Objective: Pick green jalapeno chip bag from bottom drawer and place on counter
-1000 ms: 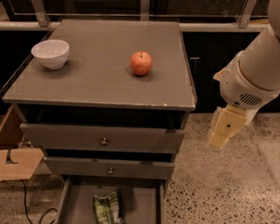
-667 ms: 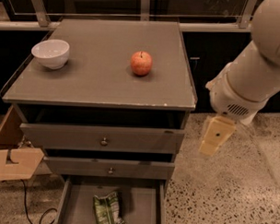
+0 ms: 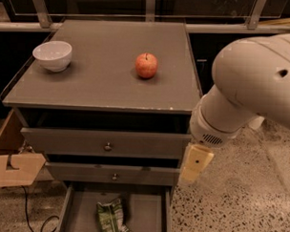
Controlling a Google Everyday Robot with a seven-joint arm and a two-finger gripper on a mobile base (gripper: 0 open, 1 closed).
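We are looking down on a cabinet from its front. On the counter [image 3: 103,85] a bowl [image 3: 52,55] is sitting by the left edge, about midway between front and back, and an apple [image 3: 146,65] is sitting right of the middle, well apart from the bowl. Under the counter's front edge the top drawer [image 3: 77,142] is sitting above the middle drawer [image 3: 143,175]. Below them the bottom drawer [image 3: 148,214] is standing pulled out toward us. A chip bag [image 3: 111,218] is lying on its floor, near the middle. The gripper [image 3: 196,163] is hanging just right of the cabinet, level with the middle drawer, beneath the arm [image 3: 251,88] reaching in from the right. Cardboard [image 3: 9,169] is lying left of the cabinet.
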